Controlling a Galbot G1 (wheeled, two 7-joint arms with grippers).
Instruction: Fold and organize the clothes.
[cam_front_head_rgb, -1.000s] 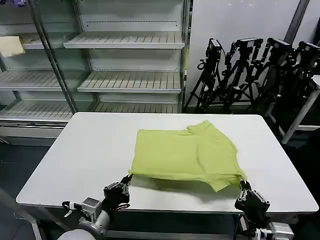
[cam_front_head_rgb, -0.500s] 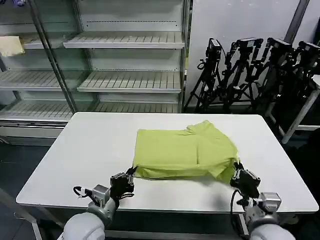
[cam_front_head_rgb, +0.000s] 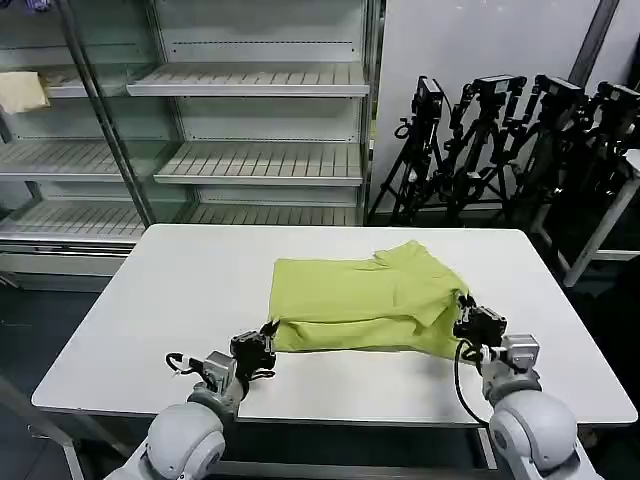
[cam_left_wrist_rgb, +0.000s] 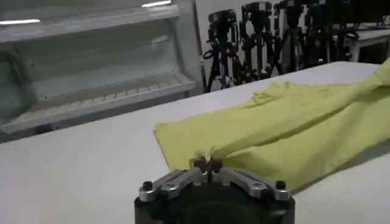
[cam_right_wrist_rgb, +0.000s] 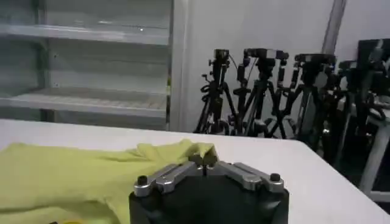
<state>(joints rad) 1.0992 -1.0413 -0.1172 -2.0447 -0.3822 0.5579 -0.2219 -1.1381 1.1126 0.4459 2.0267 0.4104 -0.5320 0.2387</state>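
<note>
Item: lime yellow-green T-shirt (cam_front_head_rgb: 365, 305), lying on the white table (cam_front_head_rgb: 180, 300), toward the centre and right. Its near hem is lifted and doubled over toward the far side; a sleeve or collar bump rises at the far right.

Left gripper (cam_front_head_rgb: 262, 342): at the near-left corner of the shirt, fingers pinched together on the hem; the left wrist view shows a peak of cloth caught between the tips (cam_left_wrist_rgb: 207, 163).

Right gripper (cam_front_head_rgb: 468, 318): at the near-right corner, fingers closed on the fabric edge, a fold of yellow-green cloth pinched at the tips in the right wrist view (cam_right_wrist_rgb: 203, 162).

Step in hand, by judgement: carrying the near hem across the body of the shirt to make a half fold.

Risks:
- Uneven travel of the two arms would skew the fold line, leaving the hem crooked.
- Each pinch holds little cloth; a tug against table friction could pull a corner free and let that side fall.
- The slack middle of the hem sags between the grippers and may bunch or crease beneath the folded layer.
- Early release would leave the edges misaligned.

Surroundings: empty metal shelving (cam_front_head_rgb: 250, 120) behind the table; black tripods (cam_front_head_rgb: 500, 150) at the far right.

Writing, brands, labels: none legible; no printed graphic faces the cameras.
</note>
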